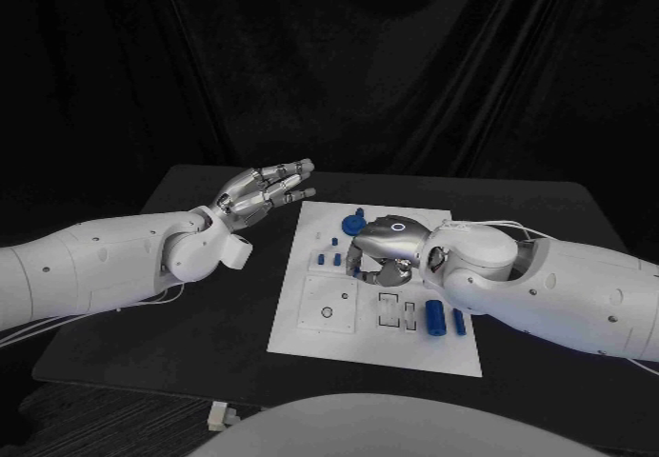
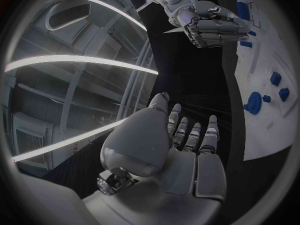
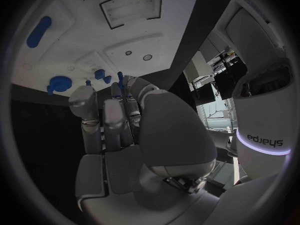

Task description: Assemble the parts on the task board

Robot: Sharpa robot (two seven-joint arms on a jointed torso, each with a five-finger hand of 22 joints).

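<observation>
Over the flat white task board [image 1: 309, 333], the right hand [image 1: 385, 249] hovers with fingers curled, empty — the left hand [image 1: 261, 195] open beside it. Small blue parts [image 1: 437, 317] lie on the board; align before closing.

My left hand [image 1: 261, 193] looks like brushed silver metal with a soft shine, and my right hand [image 1: 386, 249] has the same finish. My arms [image 1: 110, 262] are smooth white plastic, a little glossy. The board [image 1: 329, 328] is matt white plastic. The small blue parts [image 1: 434, 318] on it look like smooth plastic. The table [image 1: 179, 314] is matt black, and behind it hangs black cloth [image 1: 412, 86] with folds.
</observation>
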